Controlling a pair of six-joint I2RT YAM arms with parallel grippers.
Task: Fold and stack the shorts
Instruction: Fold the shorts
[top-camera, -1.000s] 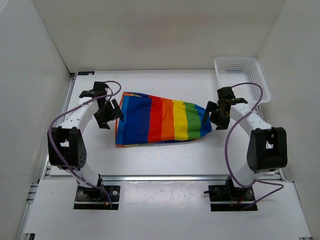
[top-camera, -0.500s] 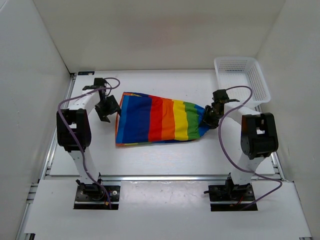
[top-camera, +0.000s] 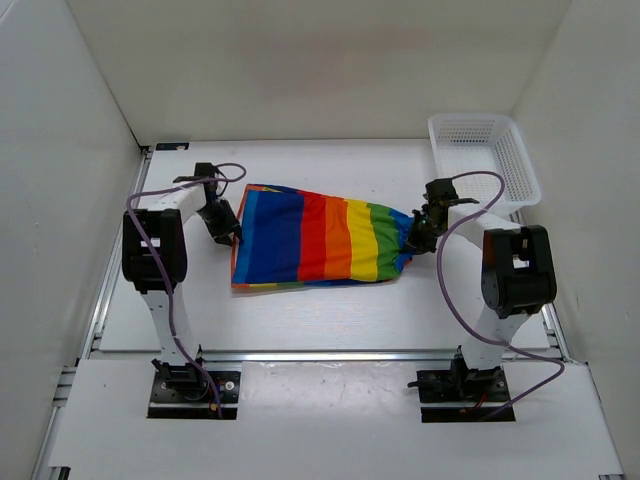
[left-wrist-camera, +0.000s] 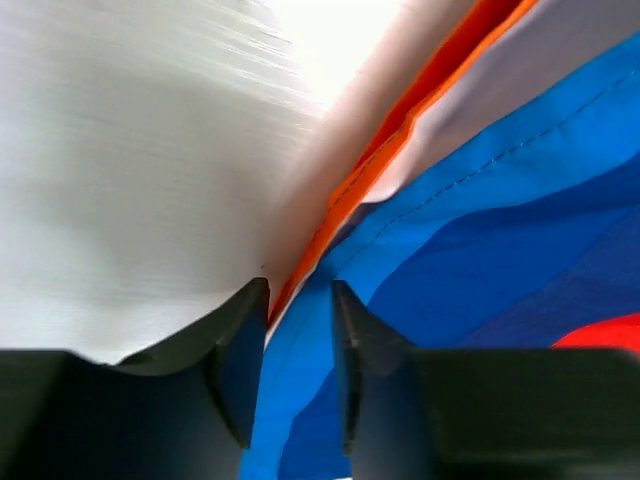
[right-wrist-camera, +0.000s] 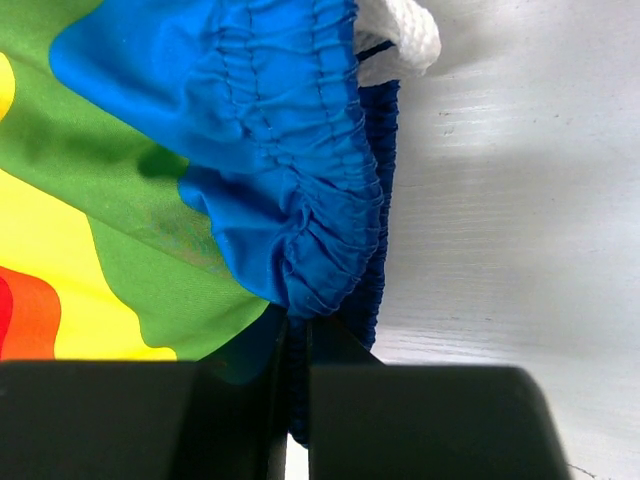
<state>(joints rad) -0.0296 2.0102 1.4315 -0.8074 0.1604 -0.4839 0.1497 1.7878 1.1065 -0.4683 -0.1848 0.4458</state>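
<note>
Top view: shorts (top-camera: 320, 240) lie flat mid-table, blue end left, green and blue waistband end right. Bare table (top-camera: 330, 325) runs in front of and behind them. The basket (top-camera: 520, 165) sits in the far right corner, well apart from the cloth. Side walls are close to both arms, nearer on the left. Left gripper (top-camera: 228, 228) is at the left blue edge and right gripper (top-camera: 415, 238) at the right tip, so the cloth spans between them.

Against the earlier frames: a second ago both arms were bowed outward, and the left gripper sat just off the cloth. Half a second ago it was still short of the edge; now it touches it. The right arm matches half a second ago. The shorts have hardly shifted.

Left wrist: left gripper (left-wrist-camera: 298, 300) straddles the orange hem (left-wrist-camera: 380, 160) with a narrow gap, and cloth fills that gap. Can't tell if it is pinching yet. The top view shows the fingertips slightly apart at the hem.

Right wrist: right gripper (right-wrist-camera: 297, 330) has its jaws nearly together, clenched on the gathered blue waistband (right-wrist-camera: 290, 180). A white drawstring (right-wrist-camera: 400, 35) pokes out at the far end, just beside the band. From above, only a dark blob at the cloth tip.
</note>
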